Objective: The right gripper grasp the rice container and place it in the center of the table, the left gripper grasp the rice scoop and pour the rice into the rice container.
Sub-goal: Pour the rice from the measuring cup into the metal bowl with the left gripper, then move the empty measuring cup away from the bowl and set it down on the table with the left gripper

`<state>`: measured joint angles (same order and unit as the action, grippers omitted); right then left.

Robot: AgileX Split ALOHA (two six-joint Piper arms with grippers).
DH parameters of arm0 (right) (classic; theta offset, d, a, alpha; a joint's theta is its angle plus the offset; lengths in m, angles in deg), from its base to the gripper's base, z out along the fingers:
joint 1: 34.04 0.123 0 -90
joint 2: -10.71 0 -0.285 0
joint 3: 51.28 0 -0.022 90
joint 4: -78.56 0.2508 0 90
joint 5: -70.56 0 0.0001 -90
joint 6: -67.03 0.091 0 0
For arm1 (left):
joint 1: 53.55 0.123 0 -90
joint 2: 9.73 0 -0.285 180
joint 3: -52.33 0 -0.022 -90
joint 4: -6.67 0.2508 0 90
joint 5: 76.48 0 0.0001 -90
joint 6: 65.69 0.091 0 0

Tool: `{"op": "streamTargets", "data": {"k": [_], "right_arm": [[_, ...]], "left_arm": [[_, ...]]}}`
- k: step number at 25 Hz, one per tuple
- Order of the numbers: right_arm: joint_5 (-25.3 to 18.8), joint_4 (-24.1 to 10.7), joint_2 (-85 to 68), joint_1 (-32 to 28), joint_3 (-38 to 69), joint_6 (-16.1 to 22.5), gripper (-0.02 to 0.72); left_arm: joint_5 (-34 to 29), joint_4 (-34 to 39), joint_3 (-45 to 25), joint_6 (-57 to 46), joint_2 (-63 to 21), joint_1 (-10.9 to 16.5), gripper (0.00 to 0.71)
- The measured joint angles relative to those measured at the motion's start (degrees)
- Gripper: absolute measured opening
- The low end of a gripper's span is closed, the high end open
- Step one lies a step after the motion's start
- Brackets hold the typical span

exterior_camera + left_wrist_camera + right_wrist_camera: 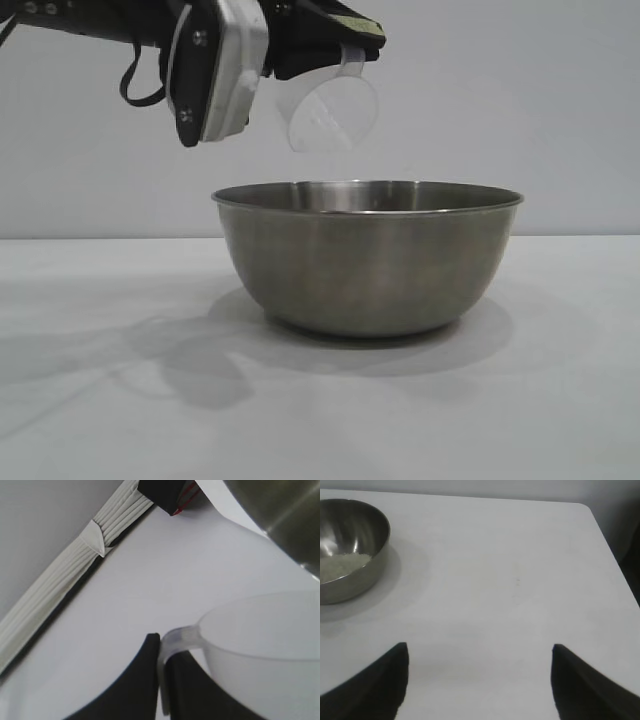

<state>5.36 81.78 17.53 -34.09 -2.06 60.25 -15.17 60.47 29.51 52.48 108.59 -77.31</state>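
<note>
Rice scoop (330, 110) hangs tipped above the rice container's (367, 262) rim, my left gripper (162, 680) pinched tight on its handle, mouth facing the bowl below. Rice (337, 566) lies inside. The container sits mid-table (90, 400); my right gripper (479, 680) idles wide apart.

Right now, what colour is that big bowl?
Brushed grey steel; the rice container shows best in the exterior view.

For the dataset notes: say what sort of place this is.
Probably a robot lab test bench, not a kitchen: a bare white table against a blank wall, one steel bowl, and a black gripper tipping a plastic scoop above it.
</note>
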Motion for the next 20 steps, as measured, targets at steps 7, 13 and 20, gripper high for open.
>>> {"op": "streamTargets", "data": {"k": [7,13,20], "right_arm": [[0.0,0.0,0.0,0.0,0.0,0.0,0.554],[0.0,0.0,0.0,0.0,0.0,0.0,0.554],[0.0,0.0,0.0,0.0,0.0,0.0,0.554]], "left_arm": [[-0.86,5.69,0.0,2.68,0.0,0.0,0.0],[-0.86,6.19,0.0,2.68,0.0,0.0,0.0],[-0.61,6.42,0.0,2.68,0.0,0.0,0.0]]}}
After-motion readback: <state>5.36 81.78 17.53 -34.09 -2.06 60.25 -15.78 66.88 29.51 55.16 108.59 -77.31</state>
